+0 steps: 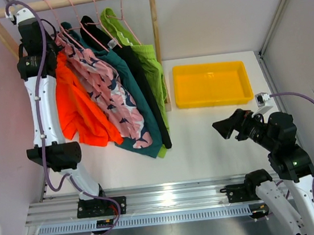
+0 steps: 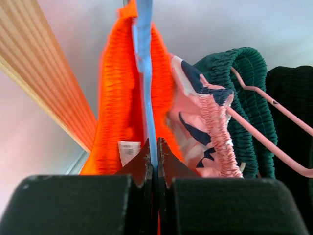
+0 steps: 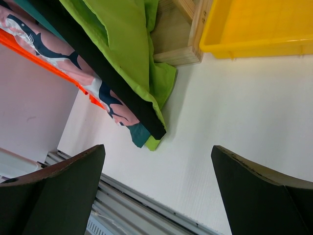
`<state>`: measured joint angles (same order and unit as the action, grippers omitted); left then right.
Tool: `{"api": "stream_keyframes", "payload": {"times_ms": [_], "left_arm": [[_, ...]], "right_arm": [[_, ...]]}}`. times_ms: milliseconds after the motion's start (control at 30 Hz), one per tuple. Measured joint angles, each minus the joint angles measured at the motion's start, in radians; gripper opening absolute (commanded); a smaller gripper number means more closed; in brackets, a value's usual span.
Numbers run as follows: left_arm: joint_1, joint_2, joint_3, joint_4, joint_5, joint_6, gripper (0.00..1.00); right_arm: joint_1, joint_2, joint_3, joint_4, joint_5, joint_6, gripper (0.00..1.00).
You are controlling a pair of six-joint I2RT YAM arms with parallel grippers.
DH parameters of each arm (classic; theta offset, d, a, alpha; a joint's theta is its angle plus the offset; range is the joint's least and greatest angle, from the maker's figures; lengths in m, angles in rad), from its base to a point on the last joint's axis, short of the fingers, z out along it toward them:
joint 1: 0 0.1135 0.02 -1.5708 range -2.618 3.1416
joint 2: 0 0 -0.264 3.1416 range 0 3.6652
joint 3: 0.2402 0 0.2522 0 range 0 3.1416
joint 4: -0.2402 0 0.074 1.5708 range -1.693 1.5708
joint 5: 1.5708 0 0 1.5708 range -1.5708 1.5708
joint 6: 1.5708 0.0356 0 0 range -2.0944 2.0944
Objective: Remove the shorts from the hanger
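White table (image 1: 206, 146) holds yellow tray (image 1: 215, 102) beside rack (image 1: 157, 37); left tool (image 2: 153, 144) clenched on blue hanger (image 2: 145, 63); right tool (image 3: 157, 148) released

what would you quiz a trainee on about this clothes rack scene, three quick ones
1. True or false: the left end effector is shut on the light blue hanger that carries the bright orange fabric shorts.
2. Which soft fabric shorts hang nearest the rectangular yellow plastic tray? A teal shorts; B lime green shorts; C black shorts.
3. Fill in: the right end effector hangs over the table with its jaws ___.

Key: 1 true; 2 B; 3 open.
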<state>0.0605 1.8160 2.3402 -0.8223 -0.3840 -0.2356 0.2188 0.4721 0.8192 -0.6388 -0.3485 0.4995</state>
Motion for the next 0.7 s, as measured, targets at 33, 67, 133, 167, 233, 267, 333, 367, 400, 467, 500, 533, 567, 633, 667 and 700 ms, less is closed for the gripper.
{"api": "stream_keyframes", "payload": {"times_ms": [33, 67, 133, 167, 233, 267, 333, 367, 400, 467, 500, 533, 567, 633, 667, 700], "left_arm": [[0.003, -0.001, 0.000, -0.001, 0.003, 0.000, 0.00], [0.003, -0.002, 0.000, -0.001, 0.007, 0.000, 0.00], [0.003, -0.006, 0.002, -0.007, 0.026, 0.000, 0.00], [0.004, -0.010, 0.006, -0.014, 0.037, 0.000, 0.00], [0.005, -0.019, 0.012, -0.033, 0.057, -0.003, 0.00], [0.005, -0.029, 0.014, -0.044, 0.067, -0.005, 0.00], [0.001, -0.054, 0.014, -0.068, 0.085, -0.010, 0.00], [-0.002, -0.071, 0.014, -0.081, 0.093, -0.012, 0.00], [-0.006, -0.091, 0.014, -0.095, 0.099, -0.018, 0.00], [-0.019, -0.137, 0.014, -0.119, 0.103, -0.023, 0.00], [-0.028, -0.166, 0.013, -0.131, 0.105, -0.026, 0.00], [-0.036, -0.197, 0.012, -0.138, 0.108, -0.028, 0.00], [-0.043, -0.226, 0.012, -0.144, 0.109, -0.030, 0.00], [-0.066, -0.290, 0.008, -0.147, 0.109, -0.034, 0.00], [-0.077, -0.322, 0.005, -0.147, 0.110, -0.034, 0.00], [-0.084, -0.348, 0.003, -0.146, 0.111, -0.034, 0.00]], "right_arm": [[0.000, -0.002, 0.000, 0.000, 0.000, 0.000, 0.99], [0.000, -0.003, -0.001, 0.000, 0.000, 0.000, 0.99], [0.000, -0.006, -0.005, 0.000, 0.000, 0.000, 0.99], [0.000, -0.006, -0.006, 0.001, 0.000, 0.000, 0.99], [0.001, -0.006, -0.008, 0.002, 0.000, 0.000, 0.99], [0.001, -0.006, -0.008, 0.005, -0.002, 0.000, 0.99], [0.001, -0.005, -0.007, 0.021, -0.009, 0.000, 0.99], [0.001, -0.002, -0.005, 0.030, -0.014, -0.001, 0.99], [0.001, 0.006, 0.004, 0.034, -0.020, -0.003, 0.99], [0.001, 0.043, 0.045, 0.044, -0.033, -0.005, 0.99], [0.001, 0.067, 0.077, 0.048, -0.039, -0.007, 0.99], [0.001, 0.092, 0.111, 0.058, -0.046, -0.010, 0.99], [0.002, 0.108, 0.137, 0.073, -0.053, -0.013, 0.99], [0.003, 0.140, 0.194, 0.108, -0.076, -0.025, 0.99], [0.003, 0.153, 0.219, 0.121, -0.088, -0.029, 0.99], [0.005, 0.164, 0.246, 0.135, -0.099, -0.030, 0.99]]}}
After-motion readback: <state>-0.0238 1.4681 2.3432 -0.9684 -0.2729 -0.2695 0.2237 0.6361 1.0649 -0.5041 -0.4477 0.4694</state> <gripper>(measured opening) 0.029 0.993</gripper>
